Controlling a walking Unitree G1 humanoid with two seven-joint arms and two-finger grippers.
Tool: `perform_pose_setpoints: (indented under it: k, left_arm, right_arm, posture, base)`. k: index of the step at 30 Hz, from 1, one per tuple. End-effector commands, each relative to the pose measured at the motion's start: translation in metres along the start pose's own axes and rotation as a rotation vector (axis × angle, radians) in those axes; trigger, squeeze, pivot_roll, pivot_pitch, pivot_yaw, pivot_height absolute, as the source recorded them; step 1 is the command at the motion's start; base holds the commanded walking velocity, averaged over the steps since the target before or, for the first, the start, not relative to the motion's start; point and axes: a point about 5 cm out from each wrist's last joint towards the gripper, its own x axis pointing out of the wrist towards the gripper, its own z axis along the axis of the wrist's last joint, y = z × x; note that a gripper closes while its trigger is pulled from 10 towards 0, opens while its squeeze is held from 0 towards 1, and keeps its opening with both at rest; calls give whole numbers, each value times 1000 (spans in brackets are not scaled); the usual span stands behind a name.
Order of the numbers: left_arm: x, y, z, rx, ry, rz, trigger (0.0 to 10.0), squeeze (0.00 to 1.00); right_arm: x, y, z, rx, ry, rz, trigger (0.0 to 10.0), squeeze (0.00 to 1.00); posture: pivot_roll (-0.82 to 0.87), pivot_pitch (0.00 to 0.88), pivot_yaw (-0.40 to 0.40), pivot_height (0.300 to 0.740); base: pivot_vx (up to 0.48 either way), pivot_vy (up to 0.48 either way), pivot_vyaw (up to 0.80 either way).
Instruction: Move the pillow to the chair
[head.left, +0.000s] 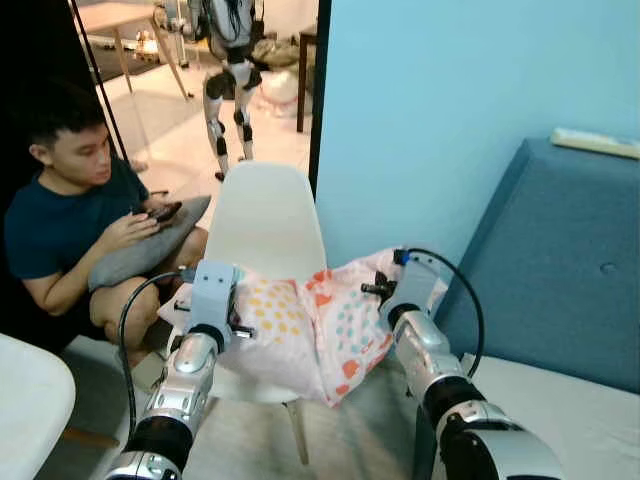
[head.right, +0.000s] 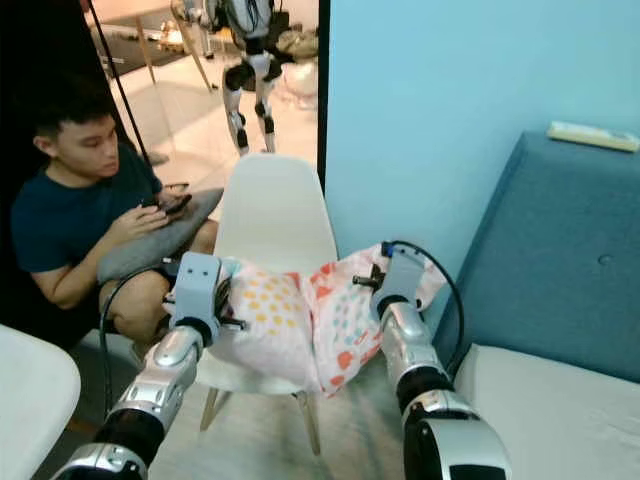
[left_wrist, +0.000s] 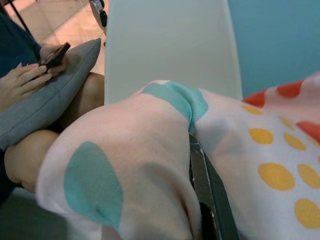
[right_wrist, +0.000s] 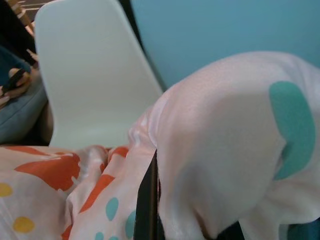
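Note:
A white pillow (head.left: 310, 330) with yellow, orange and teal dots sags over the seat of a white plastic chair (head.left: 265, 215), its lower end hanging past the seat's front right edge. My left gripper (head.left: 240, 328) is shut on the pillow's left end; in the left wrist view one black finger (left_wrist: 205, 200) is sunk into the fabric. My right gripper (head.left: 378, 292) is shut on the pillow's right end near the blue wall. In the right wrist view a finger (right_wrist: 147, 200) presses into a fold, with the chair back (right_wrist: 90, 75) behind it.
A person (head.left: 70, 220) sits close to the chair's left, holding a phone over a grey cushion (head.left: 150, 245). A blue sofa (head.left: 560, 260) stands at the right, a white table edge (head.left: 25, 400) at the lower left. Another robot (head.left: 228, 70) stands in the doorway behind.

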Motion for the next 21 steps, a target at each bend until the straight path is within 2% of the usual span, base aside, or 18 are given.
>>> perform_pose_setpoints:
  k: [1, 21]
  left_arm:
    - [1, -2, 11, -9, -66, -11, 10000, 0]
    - [-1, -2, 11, -28, -73, -11, 10000, 0]
  right_arm:
    - [4, 10, 13, -13, -45, 46, 10000, 0]
    - [5, 13, 17, -28, -63, 71, 10000, 0]
  posture:
    - [40, 0, -37, 740]
    - [38, 0, -44, 740]
  base:
    - [311, 0, 0]
    - [390, 0, -31]
